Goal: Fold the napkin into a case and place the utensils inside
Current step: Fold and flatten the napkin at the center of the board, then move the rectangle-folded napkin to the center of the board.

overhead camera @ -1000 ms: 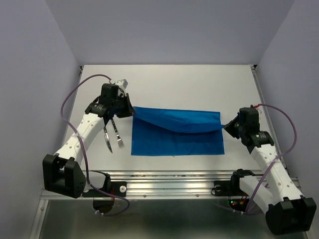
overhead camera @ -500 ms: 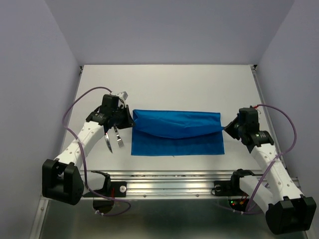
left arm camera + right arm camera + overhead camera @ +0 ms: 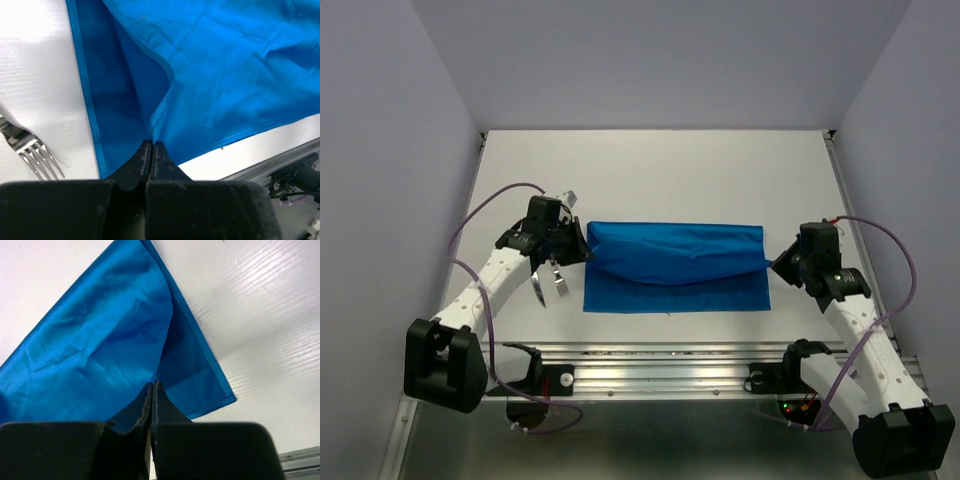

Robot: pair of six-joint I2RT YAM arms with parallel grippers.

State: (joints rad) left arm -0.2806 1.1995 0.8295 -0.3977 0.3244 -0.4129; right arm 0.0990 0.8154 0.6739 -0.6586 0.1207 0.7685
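The bright blue napkin (image 3: 675,268) lies spread on the white table, its far half lifted and drooping over the near half. My left gripper (image 3: 584,247) is shut on the napkin's left corner (image 3: 159,116). My right gripper (image 3: 772,262) is shut on its right corner (image 3: 156,371). The knife (image 3: 537,287) and the fork (image 3: 560,286) lie side by side on the table just left of the napkin, partly under my left arm. The fork's tines (image 3: 44,159) show in the left wrist view.
A metal rail (image 3: 670,357) runs along the table's near edge between the arm bases. Purple cables loop beside both arms. Grey walls close in the table at the back and sides.
Both grippers have carried the napkin's lifted edge toward the near side, the left one also lower. The hanging fold now covers more of the lower layer.
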